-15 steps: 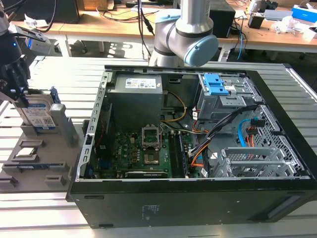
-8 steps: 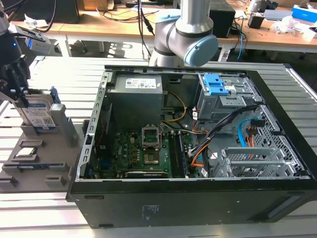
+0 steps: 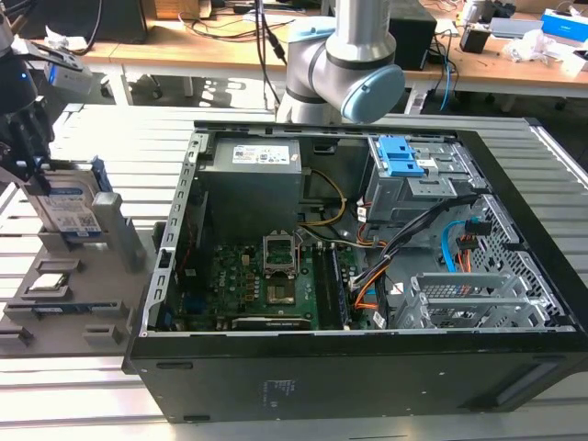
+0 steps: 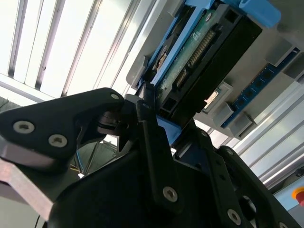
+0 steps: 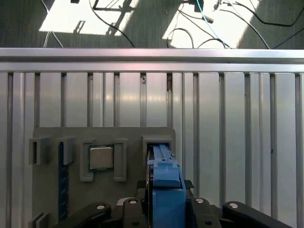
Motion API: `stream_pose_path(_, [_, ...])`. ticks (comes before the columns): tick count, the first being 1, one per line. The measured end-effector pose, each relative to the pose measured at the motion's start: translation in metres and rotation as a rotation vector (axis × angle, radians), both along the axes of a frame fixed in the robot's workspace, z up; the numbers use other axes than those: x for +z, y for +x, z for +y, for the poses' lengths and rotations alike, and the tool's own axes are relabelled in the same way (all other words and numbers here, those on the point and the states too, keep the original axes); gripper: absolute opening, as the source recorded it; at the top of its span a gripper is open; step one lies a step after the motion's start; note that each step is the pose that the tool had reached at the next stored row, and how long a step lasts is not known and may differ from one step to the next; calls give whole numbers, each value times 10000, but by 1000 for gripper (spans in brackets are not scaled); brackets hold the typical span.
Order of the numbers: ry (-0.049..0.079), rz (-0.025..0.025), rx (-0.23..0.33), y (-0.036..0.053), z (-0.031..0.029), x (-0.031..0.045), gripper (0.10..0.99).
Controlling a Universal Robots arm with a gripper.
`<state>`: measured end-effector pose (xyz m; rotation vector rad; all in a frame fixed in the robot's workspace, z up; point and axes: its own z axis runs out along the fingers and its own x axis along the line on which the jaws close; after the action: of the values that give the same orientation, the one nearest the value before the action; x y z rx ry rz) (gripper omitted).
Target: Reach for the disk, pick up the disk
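The arm (image 3: 363, 28) is a smooth silver tube that runs into rounded grey joint housings, one of them closed by a pale blue cap (image 3: 372, 92). The gripper (image 3: 32, 170) is matte black all over. In the second wrist view it is built from flat links (image 4: 71, 118) with rounded ends, stacked and pivoted on one another. Each link is pinned by small round silver screws (image 4: 23, 127) with a dark socket in the head. A plate (image 4: 19, 175) of brushed grey metal with a bevelled edge sits beneath them. In the first wrist view the same black links carry a row of silver screw heads (image 5: 97, 207).
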<state>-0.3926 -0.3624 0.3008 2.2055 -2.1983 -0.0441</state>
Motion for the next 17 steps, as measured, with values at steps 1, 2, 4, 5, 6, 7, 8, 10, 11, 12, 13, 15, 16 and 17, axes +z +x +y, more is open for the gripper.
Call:
stream_pose_path(1, [-1,1,0,0,0,19,369])
stream_pose_path(2, [0,0,0,0,0,33,369])
stream_pose_path(4, [-1,0,1,1,1,71,369])
stream_pose_path(5, [0,1,0,1,1,92,369])
stream_pose_path(6, [-1,0,0,2,2,105,369])
stream_pose_path(7, [-1,0,0,2,2,123,369])
stream_pose_path(8, [-1,1,0,2,2,140,369])
stream_pose_path(10, [-1,2,0,4,3,167,369])
stream_pose_path(11, [0,2,0,4,3,182,369])
stream_pose_path(12, [0,3,-1,5,3,198,369])
stream_pose_path(13, [0,3,-1,5,4,212,369])
stream_pose_path(15, [-1,4,1,7,4,246,369])
stream_pose_path(16, [-3,4,2,7,6,263,369])
stream_pose_path(17, [-5,4,2,8,7,281,369])
